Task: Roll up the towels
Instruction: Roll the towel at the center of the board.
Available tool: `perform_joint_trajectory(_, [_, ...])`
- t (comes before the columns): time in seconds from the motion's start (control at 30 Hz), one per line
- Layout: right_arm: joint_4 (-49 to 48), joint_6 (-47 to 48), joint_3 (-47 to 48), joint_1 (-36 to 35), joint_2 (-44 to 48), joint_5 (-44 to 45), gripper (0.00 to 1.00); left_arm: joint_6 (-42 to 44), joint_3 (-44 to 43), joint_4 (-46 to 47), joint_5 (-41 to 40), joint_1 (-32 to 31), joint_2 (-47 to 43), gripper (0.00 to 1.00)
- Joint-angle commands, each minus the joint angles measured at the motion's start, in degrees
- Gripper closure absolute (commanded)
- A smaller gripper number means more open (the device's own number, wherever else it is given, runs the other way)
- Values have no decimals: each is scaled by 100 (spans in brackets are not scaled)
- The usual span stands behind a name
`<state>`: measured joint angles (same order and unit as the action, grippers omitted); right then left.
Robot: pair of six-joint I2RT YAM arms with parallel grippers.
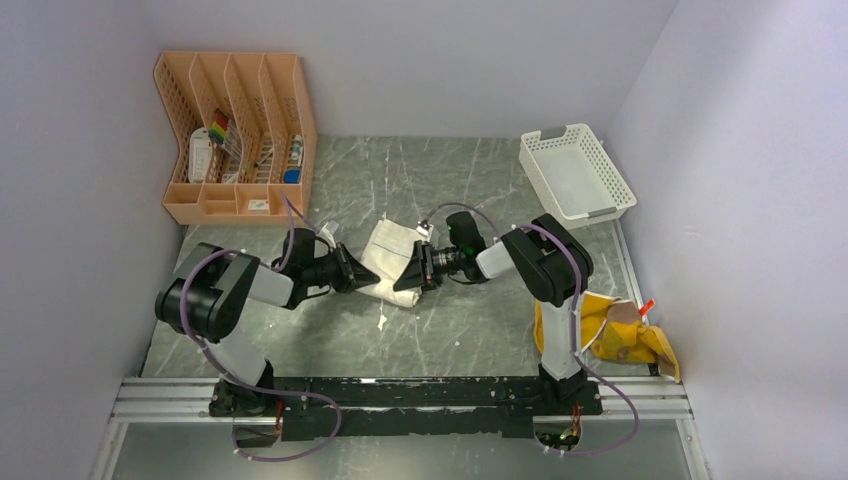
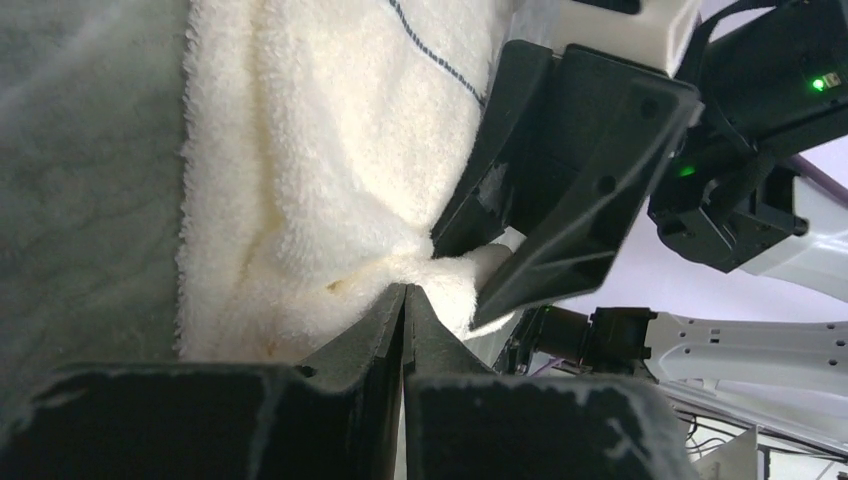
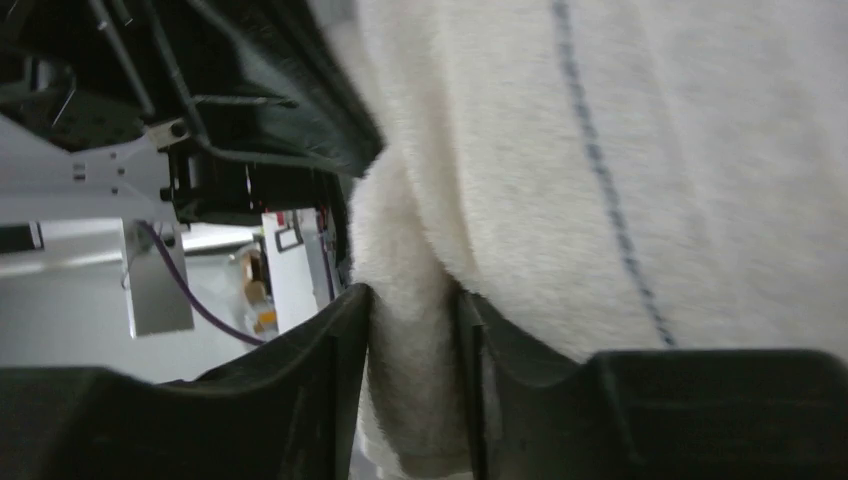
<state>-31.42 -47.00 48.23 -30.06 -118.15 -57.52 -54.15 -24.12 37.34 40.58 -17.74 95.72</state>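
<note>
The cream-white towel (image 1: 388,250) with a thin blue stripe lies mid-table, its near end bunched into a partial roll (image 1: 398,296). My left gripper (image 1: 360,277) comes in from the left; in the left wrist view (image 2: 405,292) its jaws are pressed together on the towel's (image 2: 320,130) bunched edge. My right gripper (image 1: 414,268) comes in from the right, and in the right wrist view (image 3: 413,300) it is partly open around a thick fold of the towel (image 3: 700,150). The two grippers face each other closely. The mustard-yellow towel (image 1: 612,340) lies crumpled at the near right with a brown piece (image 1: 626,312) on it.
An orange file organizer (image 1: 235,135) holding small items stands at the back left. A white mesh basket (image 1: 577,172) sits at the back right. Walls close in the table on the left, back and right. The metal rail (image 1: 400,392) runs along the near edge.
</note>
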Motion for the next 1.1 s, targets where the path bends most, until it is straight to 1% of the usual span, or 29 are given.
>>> perform_joint_trajectory(0.0, [510,730,148,36,148,569,53,-197,-23,815,42,-54,319,87])
perform_joint_trajectory(0.03, [729,990,235,36,280,631,48,-178,-58,791,38,-50,358,87])
perform_joint_trajectory(0.1, [1330,1580,492,42,602,868,41,-74,-146,611,8,-63,377,87])
perform_joint_trajectory(0.17, [2031,2247,736,34,975,1313,39,74,-240,377,-33,-63,363,87])
perform_joint_trajectory(0.23, [2392,2953,787,-11,1611,1873,39,207,-330,149,-65,-63,352,87])
perform_joint_trajectory(0.33, [2509,3847,572,-333,2530,3087,37,368,-456,-141,-102,-59,354,87])
perform_joint_trajectory(0.4, [2420,4683,289,-850,3072,3938,33,448,-536,-285,-111,-63,387,88])
perform_joint_trajectory(0.47, [2229,5454,-20,-1363,3460,4432,28,498,-588,-359,-95,-63,439,88])
perform_joint_trajectory(0.5, [2139,5640,-137,-1502,3555,4477,27,521,-612,-392,-87,-63,490,88])
perform_joint_trajectory(0.63, [2307,5920,-138,-1677,3435,4255,27,628,-725,-562,-46,-63,660,88])
perform_joint_trajectory(0.77, [2548,6492,-105,-2069,3165,4682,27,747,-856,-760,-29,-59,775,88])
perform_joint_trajectory(1.07, [2674,7099,-70,-2598,2701,4965,27,996,-1196,-1251,-69,-63,884,89])
